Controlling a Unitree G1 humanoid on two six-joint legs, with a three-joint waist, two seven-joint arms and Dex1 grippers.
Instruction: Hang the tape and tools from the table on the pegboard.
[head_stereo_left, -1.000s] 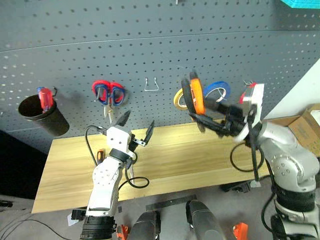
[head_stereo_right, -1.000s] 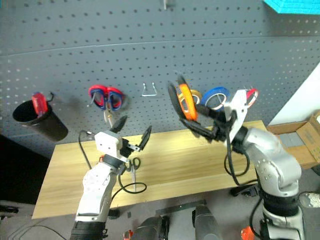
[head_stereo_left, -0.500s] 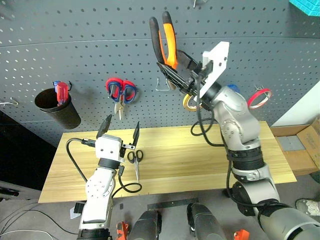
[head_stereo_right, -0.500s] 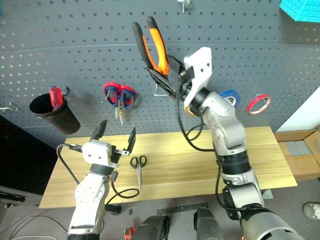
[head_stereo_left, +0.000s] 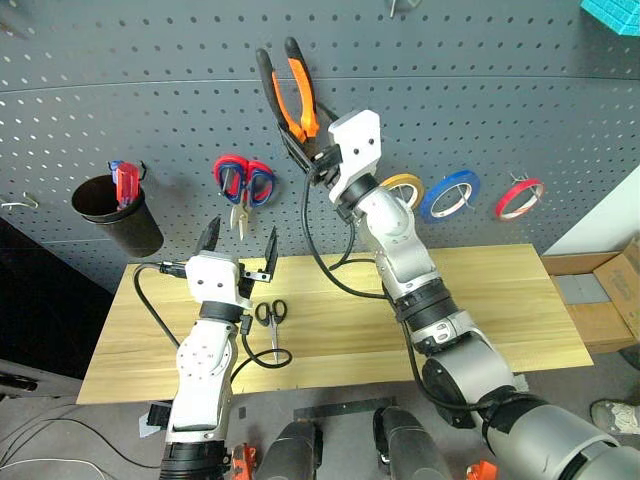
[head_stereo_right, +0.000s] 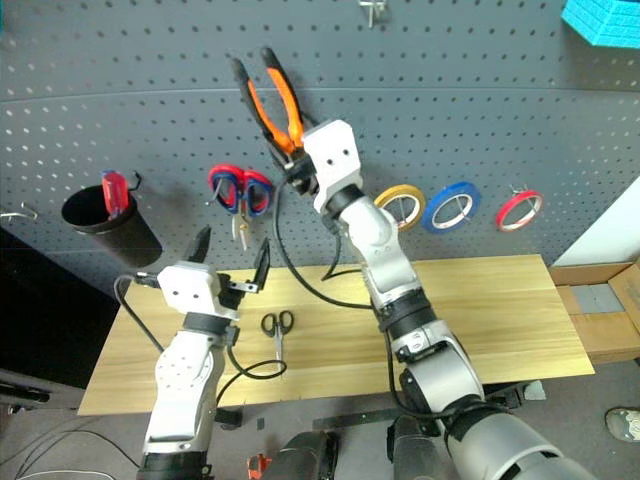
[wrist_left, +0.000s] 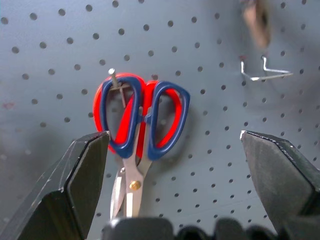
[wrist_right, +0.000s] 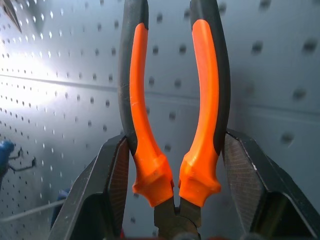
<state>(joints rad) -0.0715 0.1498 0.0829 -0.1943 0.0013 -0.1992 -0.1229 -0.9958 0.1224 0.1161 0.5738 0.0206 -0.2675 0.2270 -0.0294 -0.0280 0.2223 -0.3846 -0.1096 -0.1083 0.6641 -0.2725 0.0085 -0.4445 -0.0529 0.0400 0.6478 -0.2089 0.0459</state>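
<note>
My right gripper (head_stereo_left: 306, 142) is shut on the orange-and-black pliers (head_stereo_left: 291, 88), holding them handles-up against the dark pegboard (head_stereo_left: 480, 90), above and to the right of the red-and-blue scissors (head_stereo_left: 243, 182). In the right wrist view both fingers (wrist_right: 102, 190) press the pliers (wrist_right: 142, 115) just above the joint. My left gripper (head_stereo_left: 243, 240) stands open and empty over the left part of the table (head_stereo_left: 480, 300), facing the red-and-blue scissors (wrist_left: 142, 120). Small black-handled scissors (head_stereo_left: 270, 315) lie on the wood beside my left arm. The red tape (head_stereo_left: 520, 198) hangs at the far right of the board.
A yellow roll (head_stereo_left: 404, 186) and a blue roll (head_stereo_left: 450, 193) hang left of the red tape. A black cup (head_stereo_left: 118, 215) holding a red-handled tool (head_stereo_left: 125, 182) hangs at the far left. A bare wire hook (wrist_left: 262, 72) sits beside the hung scissors. Cardboard boxes (head_stereo_left: 615, 290) stand right of the table.
My right arm has swung left along the pegboard with the pliers, from near the rolls to above the hung scissors. The left gripper stays open and has moved a short way.
</note>
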